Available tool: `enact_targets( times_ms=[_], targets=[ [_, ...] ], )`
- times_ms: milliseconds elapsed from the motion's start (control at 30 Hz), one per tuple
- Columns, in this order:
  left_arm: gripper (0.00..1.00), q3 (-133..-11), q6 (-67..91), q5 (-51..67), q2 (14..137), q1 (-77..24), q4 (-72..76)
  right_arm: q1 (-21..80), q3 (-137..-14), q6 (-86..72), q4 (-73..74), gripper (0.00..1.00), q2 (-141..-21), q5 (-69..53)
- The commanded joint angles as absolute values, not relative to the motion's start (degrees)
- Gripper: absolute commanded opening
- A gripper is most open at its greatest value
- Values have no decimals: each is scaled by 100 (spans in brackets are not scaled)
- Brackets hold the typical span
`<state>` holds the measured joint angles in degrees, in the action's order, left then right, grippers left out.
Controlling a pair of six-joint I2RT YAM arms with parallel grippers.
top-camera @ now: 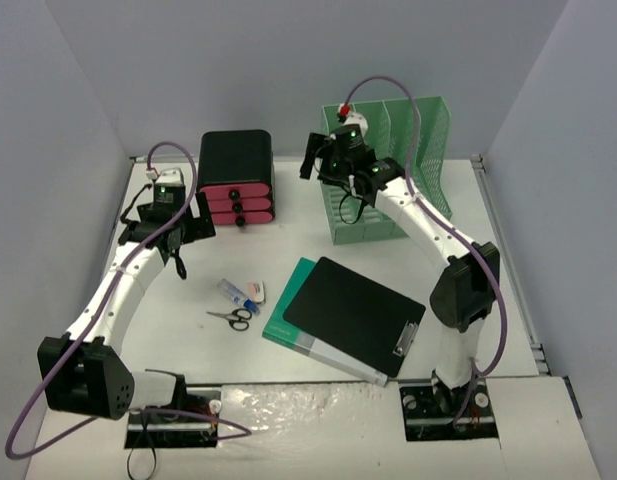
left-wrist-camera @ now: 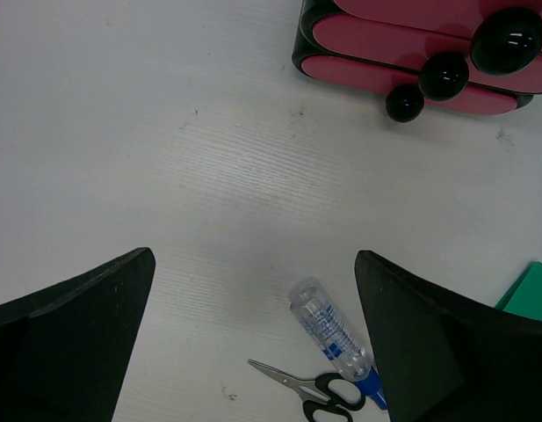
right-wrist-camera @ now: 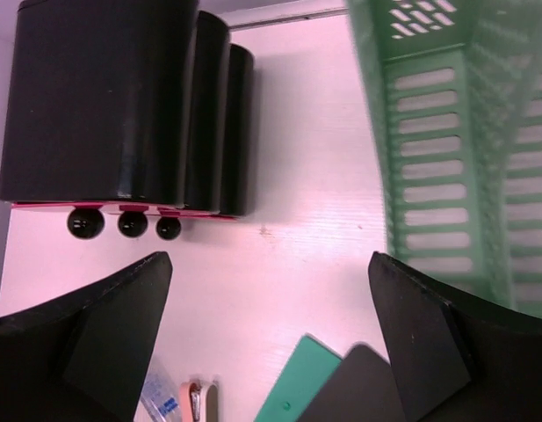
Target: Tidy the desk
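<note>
1. Overhead: the desk [top-camera: 288, 240] lies white beneath both arms, clipboard [top-camera: 356, 312] near front
2. Left wrist: left gripper [left-wrist-camera: 255, 259] gapes empty near scissors [left-wrist-camera: 310, 389], maybe a glue bottle [left-wrist-camera: 330, 332]
3. Right wrist: right gripper [right-wrist-camera: 271, 259] wide, empty, between drawer unit [right-wrist-camera: 104, 97] and rack [right-wrist-camera: 446, 158]

The white left arm [top-camera: 118, 290] and white right arm [top-camera: 428, 225] arch forward; the black two-finger left gripper [left-wrist-camera: 255, 257] and black two-finger right gripper [right-wrist-camera: 269, 258] point downward, jaws spread wide.

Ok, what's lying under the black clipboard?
A green book, its left side and near edge sticking out from under the clipboard. The rest is covered, so anything else beneath cannot be seen.
</note>
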<state>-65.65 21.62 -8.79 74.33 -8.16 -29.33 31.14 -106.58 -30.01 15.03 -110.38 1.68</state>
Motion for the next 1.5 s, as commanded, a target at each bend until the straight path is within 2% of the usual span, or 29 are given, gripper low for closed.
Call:
enact_targets(
  times_ms=[0,267,500,1467],
  targets=[
    [97,-6654,2280,-823,7448,-782,-2572,3269,-11519,-2909,1354,92,-11603,-334],
    [97,-6645,2288,-791,7479,-782,-2516,3302,-12833,-2936,1318,93,-12527,-566],
    [97,-6597,2329,-721,7580,-782,-2378,3313,-13411,-3053,1140,94,-13190,-999],
    [97,-6556,2681,344,7998,-782,-1041,3312,-13551,-4228,-585,93,-14193,-2524]
  ],
)
